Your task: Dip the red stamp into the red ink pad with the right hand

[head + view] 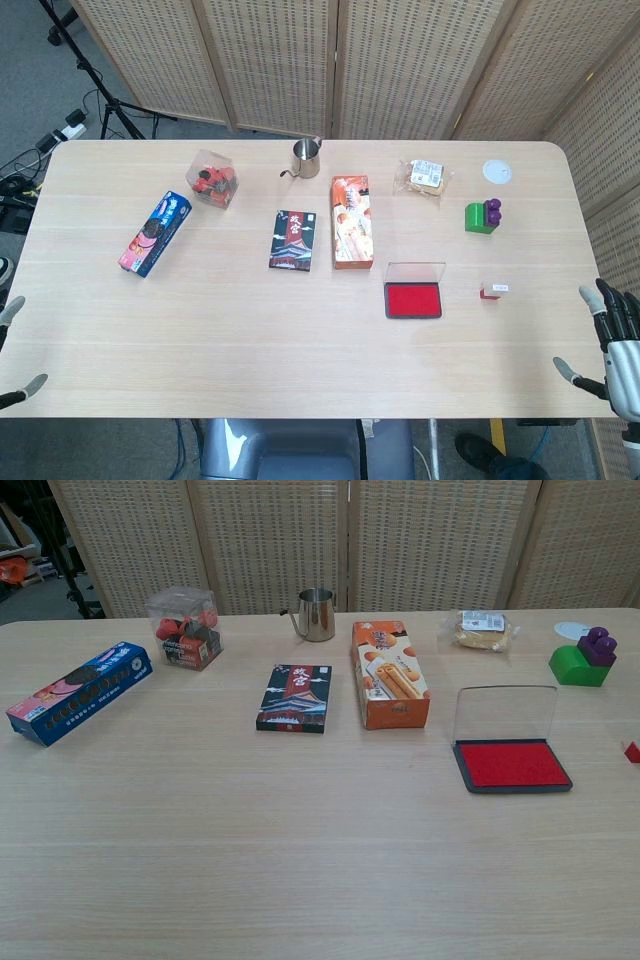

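The red ink pad (413, 300) (511, 764) lies open on the table right of centre, its clear lid standing up behind it. The small red stamp (493, 291) with a white label lies just to the right of the pad; only its red edge (632, 751) shows at the chest view's right border. My right hand (613, 350) hangs at the table's right edge, well right of and nearer than the stamp, fingers apart and holding nothing. Of my left hand (12, 350) only fingertips show at the left edge, spread apart. Neither hand appears in the chest view.
An orange snack box (350, 221), a dark box (292, 240), a blue biscuit pack (155, 233), a clear box of red items (212, 178), a metal cup (305, 157), a wrapped snack (424, 177), a white disc (497, 171) and a green-purple block (484, 215) sit further back.
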Controlling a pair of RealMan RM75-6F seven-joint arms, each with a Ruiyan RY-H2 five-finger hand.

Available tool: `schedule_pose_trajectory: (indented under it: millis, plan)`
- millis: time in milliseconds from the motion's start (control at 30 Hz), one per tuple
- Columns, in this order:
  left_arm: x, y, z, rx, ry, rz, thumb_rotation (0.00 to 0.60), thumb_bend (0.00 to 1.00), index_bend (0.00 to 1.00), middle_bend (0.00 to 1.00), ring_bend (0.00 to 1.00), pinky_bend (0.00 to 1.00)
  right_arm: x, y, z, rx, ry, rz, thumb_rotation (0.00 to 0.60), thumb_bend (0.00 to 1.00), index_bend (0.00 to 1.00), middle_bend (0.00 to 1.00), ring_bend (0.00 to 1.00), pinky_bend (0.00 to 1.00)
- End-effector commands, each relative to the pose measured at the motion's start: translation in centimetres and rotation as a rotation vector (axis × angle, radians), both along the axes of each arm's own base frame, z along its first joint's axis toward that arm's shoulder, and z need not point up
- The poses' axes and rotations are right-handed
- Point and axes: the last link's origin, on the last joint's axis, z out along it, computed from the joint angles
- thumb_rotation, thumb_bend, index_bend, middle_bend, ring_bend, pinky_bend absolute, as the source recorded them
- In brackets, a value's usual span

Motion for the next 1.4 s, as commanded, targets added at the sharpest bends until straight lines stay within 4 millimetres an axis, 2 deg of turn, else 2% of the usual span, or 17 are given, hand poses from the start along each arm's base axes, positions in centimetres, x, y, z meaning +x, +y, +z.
schedule_pose_trajectory:
  millis: [33,400,467,533,567,600,700,800,967,1167,1267,1400]
  plan:
    - [0.0,0.0,0.0,0.0,-0.002,0.0,0.6,0.0,0.0,0.0,0.0,0.0,0.0,-0.1,0.1,-0.001,-0.005,0.007,0.6,0.0,0.0,0.0,0.0,0.0]
    - [-0.2,0.2,0.3,0.009,-0.01,0.011,0.6,0.0,0.0,0.0,0.0,0.0,0.2,-1.0,0.1,0.016,-0.04,0.082,0.6,0.0,0.0,0.0,0.0,0.0]
    - [-0.3,0.4,0.4,0.009,-0.011,0.016,0.6,0.0,0.0,0.0,0.0,0.0,0.1,-1.5,0.3,0.016,-0.05,0.098,0.6,0.0,0.0,0.0,0.01,0.04]
    - [-0.4,0.6,0.4,0.011,-0.01,0.023,0.6,0.0,0.0,0.0,0.0,0.0,-0.1,-2.2,0.5,0.005,-0.047,0.113,0.6,0.0,0.0,0.12,0.16,0.2]
    - [-0.4,0.7,0.4,0.011,-0.01,0.026,0.6,0.0,0.0,0.0,0.0,0.0,-0.1,-2.6,0.5,0.002,-0.05,0.126,0.6,0.0,0.0,0.22,0.29,0.32]
    - [-0.5,0.8,0.3,0.011,-0.01,0.03,0.6,0.0,0.0,0.0,0.0,0.0,-0.1,-3.2,0.6,0.0,-0.049,0.147,0.6,0.0,0.0,0.38,0.46,0.49]
    - [-0.6,1.1,0.2,0.009,-0.005,0.04,0.6,0.0,0.0,0.0,0.0,0.0,-0.5,-4.3,0.5,0.006,-0.036,0.176,0.6,0.0,0.0,0.67,0.75,0.86]
    - [-0.7,1.3,0.1,0.005,0.0,0.049,0.6,0.0,0.0,0.0,0.0,0.0,-0.7,-5.2,0.4,0.022,-0.013,0.188,0.6,0.0,0.0,0.79,0.89,1.0]
    - [-0.8,1.7,-0.3,-0.005,0.011,0.069,0.6,0.0,0.0,0.0,0.0,0.0,-0.4,-7.7,-0.5,0.142,0.035,0.162,0.6,0.0,0.0,0.91,1.0,1.0]
    - [-1.0,2.1,-0.5,-0.01,0.014,0.087,0.6,0.0,0.0,0.0,0.0,0.0,0.3,-10.9,-2.2,0.284,0.091,0.101,0.6,0.0,0.0,0.95,1.0,1.0]
    - [-1.2,2.4,-0.6,-0.016,0.02,0.104,0.6,0.0,0.0,0.0,0.0,0.0,0.4,-12.7,-4.0,0.325,0.151,0.063,0.6,0.0,0.09,0.97,1.0,1.0]
    - [-1.3,2.8,-0.9,-0.028,0.032,0.118,0.6,0.0,0.0,0.0,0.0,0.0,0.4,-14.0,-6.1,0.349,0.185,0.004,0.6,0.01,0.21,0.97,1.0,1.0]
